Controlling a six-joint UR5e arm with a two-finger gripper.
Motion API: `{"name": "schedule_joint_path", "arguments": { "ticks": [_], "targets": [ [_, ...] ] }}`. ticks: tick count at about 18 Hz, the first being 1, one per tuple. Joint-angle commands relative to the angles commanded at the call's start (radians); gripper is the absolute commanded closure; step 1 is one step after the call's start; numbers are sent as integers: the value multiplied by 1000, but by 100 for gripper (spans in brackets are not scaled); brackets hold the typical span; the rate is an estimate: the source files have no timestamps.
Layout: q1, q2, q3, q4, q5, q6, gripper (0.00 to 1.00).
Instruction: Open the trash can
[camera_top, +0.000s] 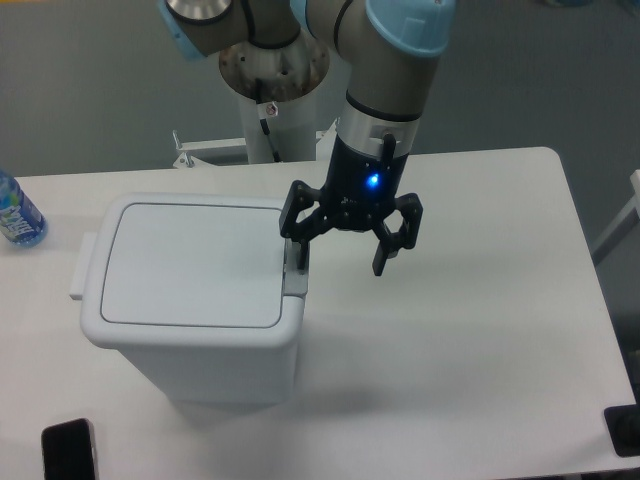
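Trash can (190, 300) stands on the table's (470, 330) left part, lid closed. The gripper (341, 256) is wide open, holding nothing; one finger (298, 252) touches the grey tab (294, 281).

White trash can (190, 300) stands upright, flat lid closed.

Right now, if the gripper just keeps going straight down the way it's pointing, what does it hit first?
Probably the trash can: one finger of the open gripper is right over the grey push-button tab on its rim. The other finger hangs over bare table. Depth is hard to judge.
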Motion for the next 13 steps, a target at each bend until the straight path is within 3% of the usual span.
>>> {"name": "schedule_joint_path", "arguments": {
  "ticks": [13],
  "targets": [
    [2, -2, 37, -6, -9, -2, 0]
  ]
}}
